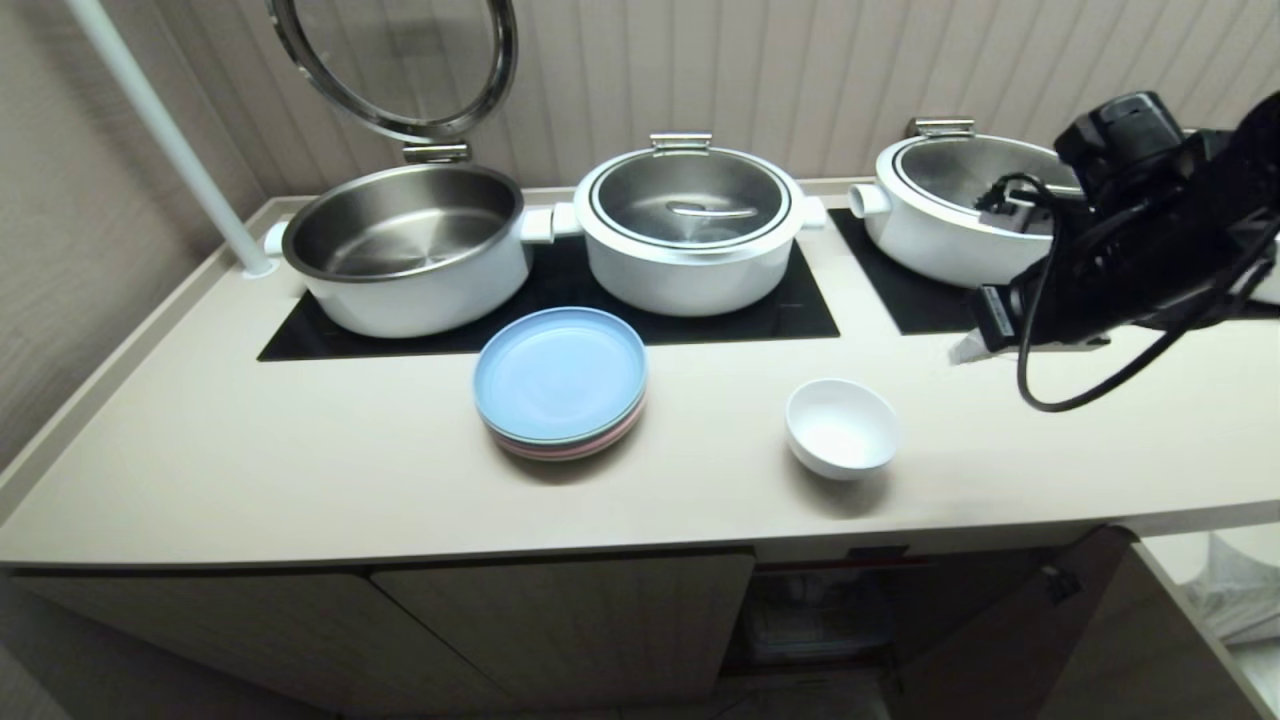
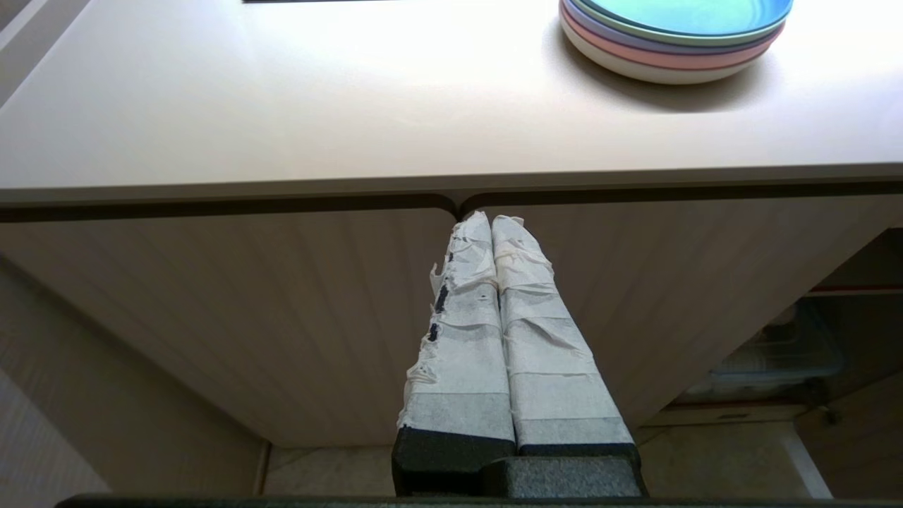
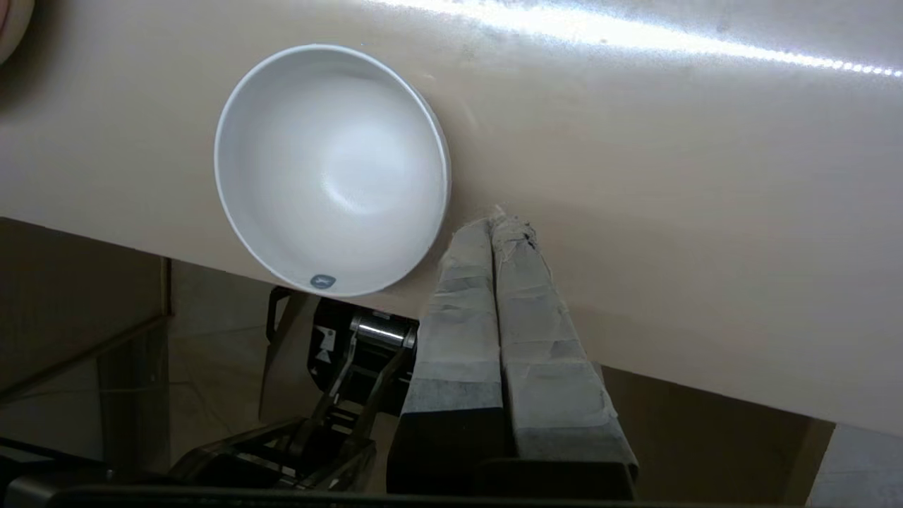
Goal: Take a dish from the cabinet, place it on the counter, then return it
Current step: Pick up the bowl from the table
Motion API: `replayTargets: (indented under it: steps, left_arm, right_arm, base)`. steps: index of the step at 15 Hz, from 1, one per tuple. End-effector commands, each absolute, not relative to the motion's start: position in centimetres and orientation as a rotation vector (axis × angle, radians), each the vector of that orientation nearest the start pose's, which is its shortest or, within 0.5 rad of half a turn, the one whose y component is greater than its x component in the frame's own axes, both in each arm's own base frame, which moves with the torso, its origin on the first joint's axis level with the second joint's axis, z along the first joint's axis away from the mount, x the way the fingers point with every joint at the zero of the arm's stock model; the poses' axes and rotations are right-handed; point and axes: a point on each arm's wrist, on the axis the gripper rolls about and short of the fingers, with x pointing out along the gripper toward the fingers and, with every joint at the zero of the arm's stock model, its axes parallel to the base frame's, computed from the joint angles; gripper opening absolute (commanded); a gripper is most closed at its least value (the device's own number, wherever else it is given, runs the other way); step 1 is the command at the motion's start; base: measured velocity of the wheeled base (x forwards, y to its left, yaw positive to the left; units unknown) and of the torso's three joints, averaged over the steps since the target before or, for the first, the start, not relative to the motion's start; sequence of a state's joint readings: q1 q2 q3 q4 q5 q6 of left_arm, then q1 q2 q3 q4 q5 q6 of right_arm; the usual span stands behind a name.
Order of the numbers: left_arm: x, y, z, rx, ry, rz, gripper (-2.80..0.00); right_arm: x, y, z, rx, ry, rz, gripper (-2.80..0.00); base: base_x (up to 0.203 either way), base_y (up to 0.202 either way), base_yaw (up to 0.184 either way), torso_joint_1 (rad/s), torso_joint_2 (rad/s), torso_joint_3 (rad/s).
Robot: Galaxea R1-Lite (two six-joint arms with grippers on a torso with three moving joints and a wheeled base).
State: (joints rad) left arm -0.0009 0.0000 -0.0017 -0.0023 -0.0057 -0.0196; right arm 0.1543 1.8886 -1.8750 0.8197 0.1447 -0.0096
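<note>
One dish (image 1: pixel 841 428), a plain white bowl, upright and empty on the counter (image 1: pixel 300 450), near the front edge, untouched by either gripper. To the bowl's left, well apart, a stack of plates (image 1: pixel 560 383) with a blue one on top and pink lower down. Behind these, black hob panels (image 1: pixel 760 310) set into the counter, carrying four white pots: an open pot (image 1: pixel 405 250) with its round lid (image 1: pixel 400 65) swung up, a lidded pot (image 1: pixel 690 230) next to it, and two more pots (image 1: pixel 935 205) partly hidden by the right arm. Right gripper (image 3: pixel 497 222) held above the counter, just beside the bowl's rim but not touching, tape-wrapped fingers (image 3: pixel 458 296) pressed together and holding nothing. Left gripper (image 2: pixel 490 226) parked low before the cabinet (image 2: pixel 211 303), in front of its closed ribbed doors, fingers pressed together and empty too. Below the bowl, cabinet door (image 1: pixel 1010 630) swung open, a red-edged shelf (image 1: pixel 880 553) dimly visible inside.
</note>
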Motion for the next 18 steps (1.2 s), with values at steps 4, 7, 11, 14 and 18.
replayTargets:
  steps: [4, 7, 11, 14, 18]
  left_arm:
    - [-2.3, 0.0, 7.6, -0.020, -0.005, -0.008, -2.80]
    - [-2.3, 0.0, 7.6, -0.020, -0.005, -0.007, -2.80]
    - [-2.3, 0.0, 7.6, -0.020, -0.005, -0.007, -2.80]
    - [-2.3, 0.0, 7.6, -0.020, -0.005, -0.008, -2.80]
    - [-2.3, 0.0, 7.6, -0.020, -0.005, -0.007, -2.80]
  right_arm:
    - [35.8, 7.1, 26.5, -0.056, 0.878, 0.285, -2.80]
    - [36.3, 7.2, 25.7, -0.081, 0.893, 0.291, -2.80]
    - [36.9, 7.6, 24.8, -0.084, 0.912, 0.297, -2.80]
    - [37.1, 7.8, 24.5, -0.085, 0.919, 0.302, 0.00]
    - [37.2, 8.4, 24.1, -0.093, 0.930, 0.315, 0.00]
  base:
    - [0.000, 0.000, 0.000, 0.000, 0.00, 0.000]
    - [0.000, 0.000, 0.000, 0.000, 0.00, 0.000]
    - [0.000, 0.000, 0.000, 0.000, 0.00, 0.000]
    - [0.000, 0.000, 0.000, 0.000, 0.00, 0.000]
    - [0.000, 0.000, 0.000, 0.000, 0.00, 0.000]
